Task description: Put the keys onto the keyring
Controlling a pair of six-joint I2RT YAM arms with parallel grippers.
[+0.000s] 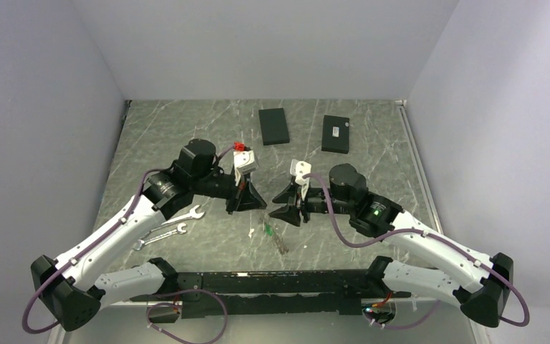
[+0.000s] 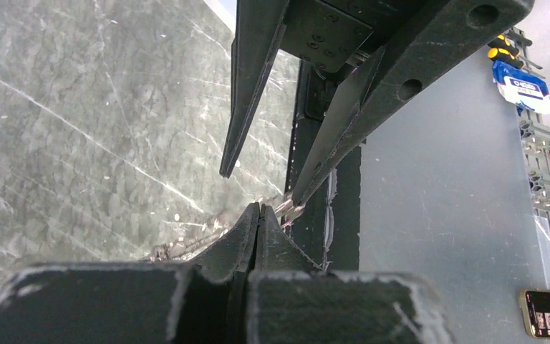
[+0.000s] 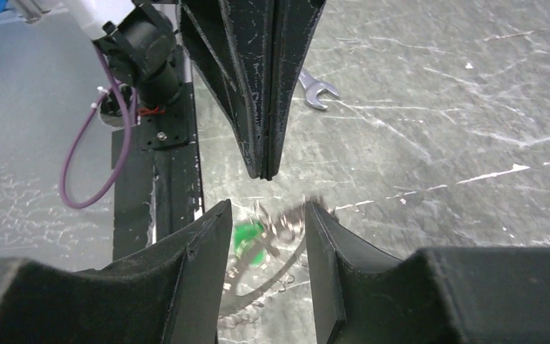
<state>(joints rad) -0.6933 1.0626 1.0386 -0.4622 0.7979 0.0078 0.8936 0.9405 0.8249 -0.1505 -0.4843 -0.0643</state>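
The keys hang in the air from my left gripper, one of them with a green cap. In the right wrist view they are blurred, and a dark arc of the keyring with a toothed edge curves beneath them. My right gripper hangs just above this cluster, its jaws apart and gripping nothing. My left gripper is shut, tips pressed together, pointing down right beside the right one. A thin metal sliver shows at its tip.
Two wrenches lie left of the keys by the left arm. Two flat black boxes sit at the back of the table. A chain-like metal strand hangs near the left fingertips. White walls enclose the table on three sides.
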